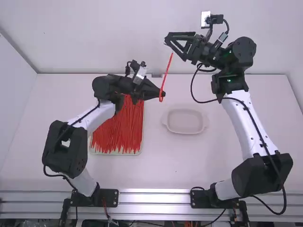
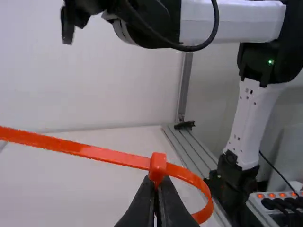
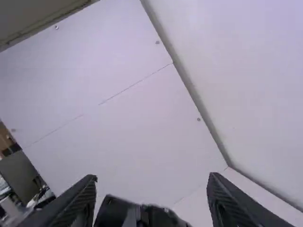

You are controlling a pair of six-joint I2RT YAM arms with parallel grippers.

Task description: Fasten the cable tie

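Note:
My left gripper (image 1: 161,94) is shut on a red cable tie (image 1: 165,78), pinching it at its head (image 2: 157,164). The tie forms a small closed loop (image 2: 199,189) beside the head, and its long tail (image 2: 71,145) rises up and to the right, toward my right gripper (image 1: 171,41). The right gripper hangs high over the back of the table, its fingers (image 3: 78,198) spread wide open around nothing, just above and right of the tail's tip.
A tray (image 1: 138,152) piled with dozens of red cable ties (image 1: 120,130) lies under the left arm. A shallow white dish (image 1: 185,121) sits to the right of it, mid-table.

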